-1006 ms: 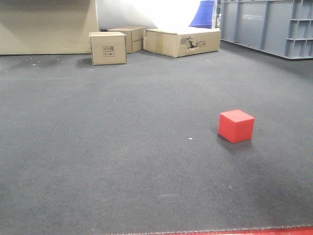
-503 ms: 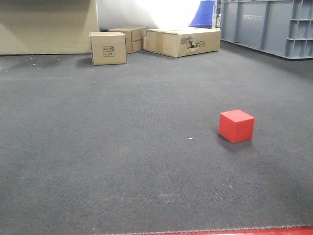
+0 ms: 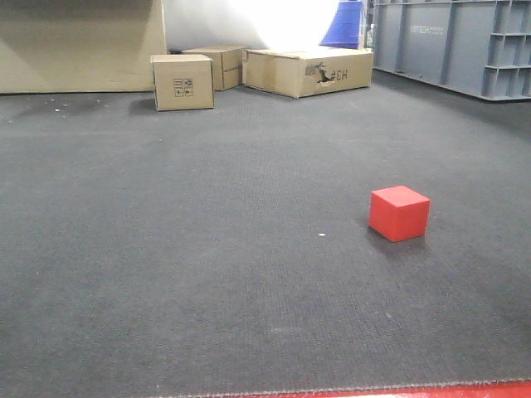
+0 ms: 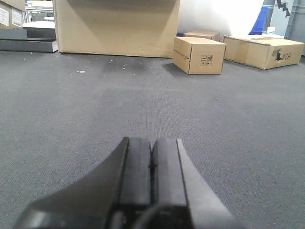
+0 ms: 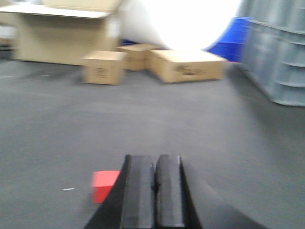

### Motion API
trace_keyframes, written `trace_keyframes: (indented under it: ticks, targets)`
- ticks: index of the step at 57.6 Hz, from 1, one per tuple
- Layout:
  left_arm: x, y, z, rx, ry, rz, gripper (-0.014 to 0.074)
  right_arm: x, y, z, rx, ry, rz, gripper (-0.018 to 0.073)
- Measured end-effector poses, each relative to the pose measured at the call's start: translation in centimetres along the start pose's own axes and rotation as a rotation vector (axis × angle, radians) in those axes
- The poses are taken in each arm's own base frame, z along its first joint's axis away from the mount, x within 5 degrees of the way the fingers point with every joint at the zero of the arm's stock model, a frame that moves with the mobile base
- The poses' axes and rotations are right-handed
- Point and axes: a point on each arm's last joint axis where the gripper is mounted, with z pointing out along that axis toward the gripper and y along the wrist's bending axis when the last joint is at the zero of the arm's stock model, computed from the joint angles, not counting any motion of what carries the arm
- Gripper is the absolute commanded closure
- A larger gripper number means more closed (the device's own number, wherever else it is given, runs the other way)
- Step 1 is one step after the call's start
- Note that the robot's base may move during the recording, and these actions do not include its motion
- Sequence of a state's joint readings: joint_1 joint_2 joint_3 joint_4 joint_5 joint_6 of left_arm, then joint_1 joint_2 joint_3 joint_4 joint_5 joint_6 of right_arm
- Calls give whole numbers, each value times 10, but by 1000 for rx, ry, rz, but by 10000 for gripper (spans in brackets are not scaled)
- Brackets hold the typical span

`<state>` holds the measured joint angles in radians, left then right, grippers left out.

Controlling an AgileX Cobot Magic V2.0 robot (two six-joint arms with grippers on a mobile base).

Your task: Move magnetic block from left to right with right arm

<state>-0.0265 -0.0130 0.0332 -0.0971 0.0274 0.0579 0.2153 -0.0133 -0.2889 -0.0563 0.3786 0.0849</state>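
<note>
Floor (image 3: 207, 274): dark carpet, carrying everything; unchanged over the last second.

Cardboard boxes (image 3: 182, 80): grouped at the floor's far edge, unmoved.

Right tool (image 5: 153, 191): pads pressed together, holding nothing; its view is blurred, so you may take it the arm is moving.

Left tool (image 4: 151, 176): pads together, holding nothing.

Red block (image 3: 399, 213): alone on the floor, right of centre, sitting a shade lower and further left in the front view than a second ago. No tool touches it, so the view probably shifted. It looks not yet delivered.

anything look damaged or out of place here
The flat cardboard box at the back has a torn hole in its front face beside the printed marking. The magnetic block sits squarely on the carpet, intact.
</note>
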Motion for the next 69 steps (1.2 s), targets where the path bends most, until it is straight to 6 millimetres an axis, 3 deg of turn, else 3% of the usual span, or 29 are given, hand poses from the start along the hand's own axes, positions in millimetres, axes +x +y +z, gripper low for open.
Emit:
trace_keyframes:
  ticks: [10, 21, 69]
  targets:
    - [0, 0, 0, 0, 0, 0, 722, 34, -9, 12, 195, 39, 23, 490]
    - [0, 0, 0, 0, 0, 0, 722, 76, -16, 22, 259, 21, 54, 490]
    - [0, 0, 0, 0, 0, 0, 722, 75, -16, 22, 261, -16, 17, 490]
